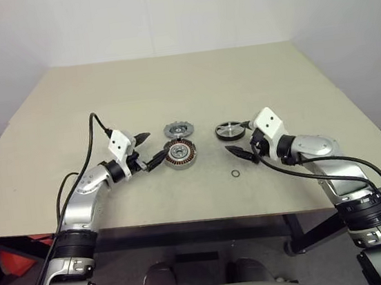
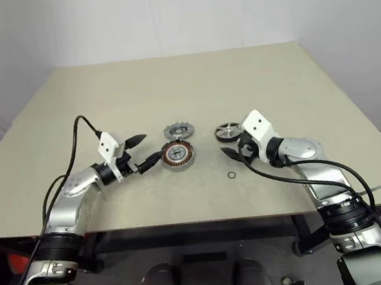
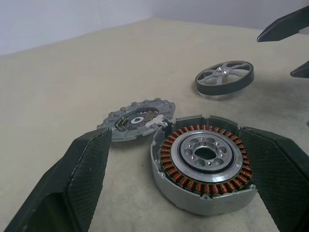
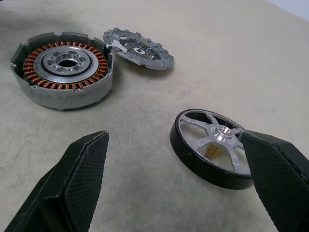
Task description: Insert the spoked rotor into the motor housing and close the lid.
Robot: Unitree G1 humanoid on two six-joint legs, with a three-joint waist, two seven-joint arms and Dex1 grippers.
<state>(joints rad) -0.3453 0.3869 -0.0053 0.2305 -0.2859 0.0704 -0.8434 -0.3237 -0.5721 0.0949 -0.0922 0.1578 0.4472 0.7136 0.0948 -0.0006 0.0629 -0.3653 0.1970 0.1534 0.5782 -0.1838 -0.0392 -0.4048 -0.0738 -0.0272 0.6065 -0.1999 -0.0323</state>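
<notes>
The rotor (image 1: 229,131) lies flat on the desk (image 1: 169,82), right of centre and well apart from the housing (image 1: 180,153), which sits open-topped with its copper windings showing; the lid (image 1: 176,130) rests just beyond the housing, its near edge at or against the housing wall. A small ring (image 1: 236,174) lies loose on the near side, between the two arms. The right end effector (image 1: 241,138) hangs released, fingers spread wide, right beside the rotor's near-right edge but not gripping it; the left end effector (image 1: 147,151) is likewise released, its fingers spread just left of the housing. No insertion has begun. The risks ahead look plain: the rotor is thin and lies flat, so fingers closing on its black rim could skid it across the desk or tip it up on edge; carried askew, its hub could miss the housing's centre bore and jam against the windings. A left finger closing carelessly could nudge the housing into the lid, and the stray ring could be swept away by the right arm.
</notes>
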